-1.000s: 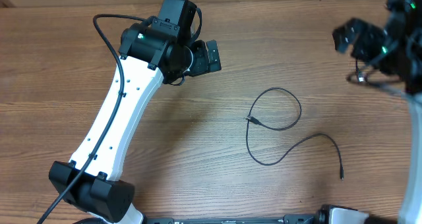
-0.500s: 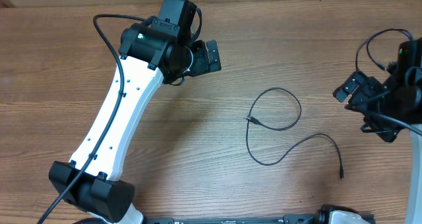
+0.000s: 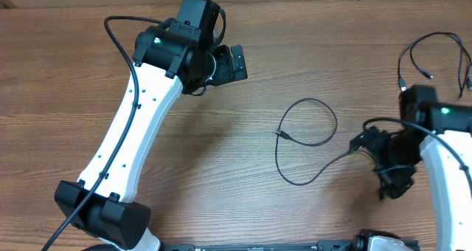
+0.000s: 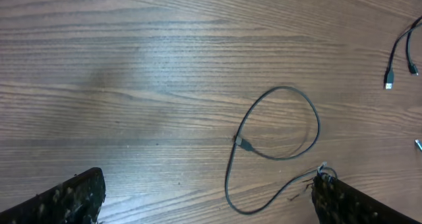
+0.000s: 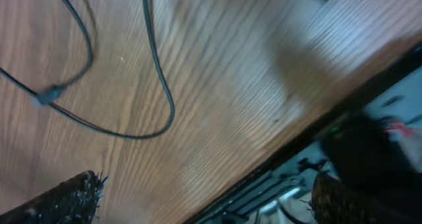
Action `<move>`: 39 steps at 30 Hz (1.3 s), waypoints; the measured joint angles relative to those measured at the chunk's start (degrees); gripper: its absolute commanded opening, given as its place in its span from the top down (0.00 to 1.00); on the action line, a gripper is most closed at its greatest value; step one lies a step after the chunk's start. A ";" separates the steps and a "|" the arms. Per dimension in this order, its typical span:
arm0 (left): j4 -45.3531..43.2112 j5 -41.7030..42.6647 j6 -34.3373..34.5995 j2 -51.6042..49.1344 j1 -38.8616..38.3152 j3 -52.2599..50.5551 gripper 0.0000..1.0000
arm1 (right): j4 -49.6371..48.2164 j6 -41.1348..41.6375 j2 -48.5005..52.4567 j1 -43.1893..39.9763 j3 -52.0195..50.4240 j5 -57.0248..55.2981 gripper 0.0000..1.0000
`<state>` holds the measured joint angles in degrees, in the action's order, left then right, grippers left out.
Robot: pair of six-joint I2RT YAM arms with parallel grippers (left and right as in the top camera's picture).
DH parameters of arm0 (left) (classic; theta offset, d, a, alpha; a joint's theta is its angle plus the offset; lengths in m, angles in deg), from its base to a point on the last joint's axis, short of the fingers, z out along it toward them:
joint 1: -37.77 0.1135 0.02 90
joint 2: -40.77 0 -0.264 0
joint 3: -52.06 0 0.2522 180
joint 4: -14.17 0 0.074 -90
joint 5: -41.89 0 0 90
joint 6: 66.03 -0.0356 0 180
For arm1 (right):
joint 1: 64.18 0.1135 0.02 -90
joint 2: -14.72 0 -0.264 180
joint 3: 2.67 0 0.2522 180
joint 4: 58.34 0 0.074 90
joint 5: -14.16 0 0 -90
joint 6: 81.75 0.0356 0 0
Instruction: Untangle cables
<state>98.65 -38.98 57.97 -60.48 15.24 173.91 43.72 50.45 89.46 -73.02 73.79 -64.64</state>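
The cables [image 3: 310, 99] are seen in two spots on the wooden table [image 3: 221, 148]. One long cable [image 4: 285, 87] is laid near the middle. It is curled into a loop, and its tail is run off toward the right gripper [image 3: 380, 166]. More thin cables [image 3: 435, 35] are laid loose at the far right corner. The left gripper [image 3: 237, 63] is held over the far side of the table with its jaws spread wide apart. The right gripper is seen right over the tail of the long cable. Its jaws are spread wide too, and nothing is pinched.
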 measured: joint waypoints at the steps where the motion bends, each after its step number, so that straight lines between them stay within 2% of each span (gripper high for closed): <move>1: -0.02 0.00 0.00 0.00 0.00 0.00 0.00 | -1.27 0.02 -0.79 0.26 -2.12 1.14 0.00; 7: 0.00 0.00 0.00 0.00 0.00 0.00 0.00 | -3.04 0.44 -12.22 3.21 -11.41 5.49 0.00; 17: 0.00 0.00 0.00 0.00 0.00 0.00 0.00 | 3.63 0.90 -26.58 3.30 -11.76 9.64 0.00; 22: 0.00 0.02 0.00 0.00 0.00 0.00 0.00 | 6.49 0.87 -27.93 3.30 -11.76 9.62 0.00; 39: 0.00 0.02 0.00 0.00 -0.02 0.00 0.00 | 5.84 0.90 -27.93 3.32 -11.76 7.87 0.00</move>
<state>98.65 -38.96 57.97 -60.48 15.22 173.91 49.55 51.35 61.52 -69.70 62.03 -56.77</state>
